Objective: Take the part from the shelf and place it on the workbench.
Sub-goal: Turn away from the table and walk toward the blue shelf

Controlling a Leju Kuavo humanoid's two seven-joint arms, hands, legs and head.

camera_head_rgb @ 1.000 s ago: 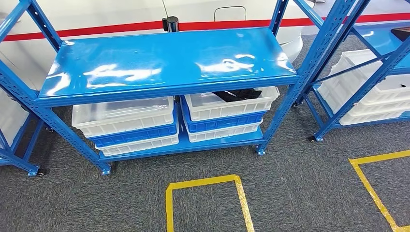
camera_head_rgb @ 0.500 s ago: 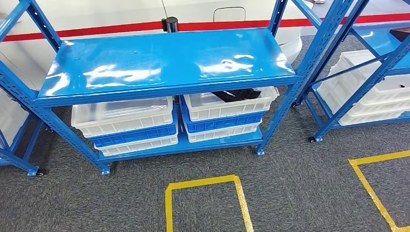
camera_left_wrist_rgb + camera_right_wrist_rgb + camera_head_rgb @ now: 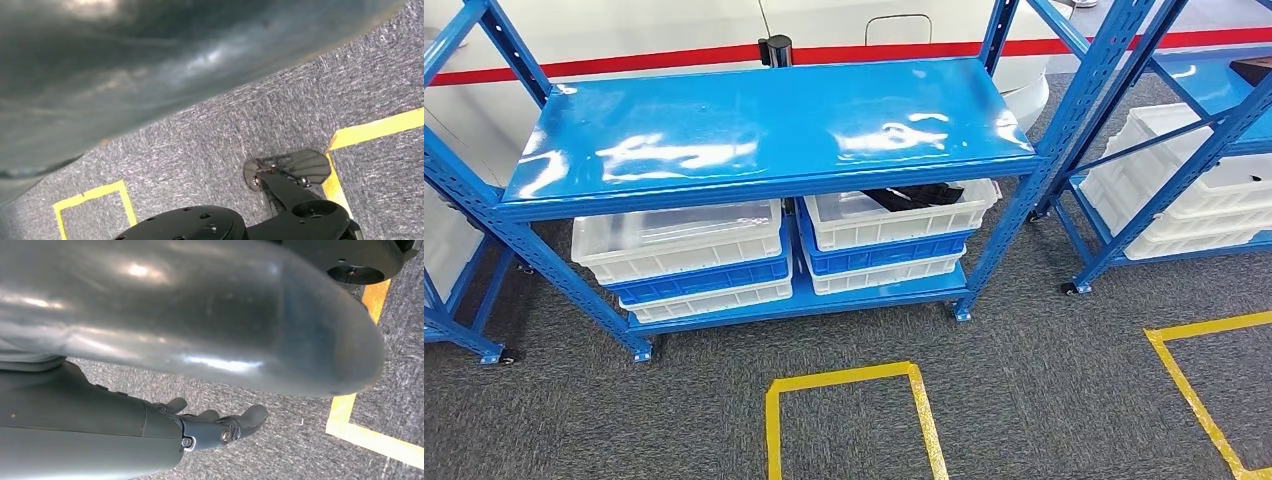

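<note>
Carpet (image 3: 1024,400), grey and speckled, lies nearest, marked with a yellow tape square (image 3: 849,378) straight ahead and a second yellow tape outline (image 3: 1194,395) off to the right. In the right wrist view the right hand (image 3: 215,425) hangs over this carpet with dark fingers (image 3: 250,417) stretched out loosely and a little apart, holding nothing. The left wrist view looks down on carpet and tape past a blurred grey cover, and whether the left hand is spread or closed I cannot tell.

Beyond the tape square stands the blue shelf (image 3: 764,130) on small wheels, its glossy top deck bare and reflecting the lights. On its lower deck sit two stacks of crates side by side, each white over blue over white: the left stack (image 3: 682,255) and the right stack (image 3: 894,235). The part (image 3: 914,195), black and flat, lies in the top white crate of the right stack, partly hidden under the top deck.

To the right, a second blue rack (image 3: 1164,150) carries more white crates (image 3: 1194,190). Farthest back runs a red barrier belt in front of a large white object.
</note>
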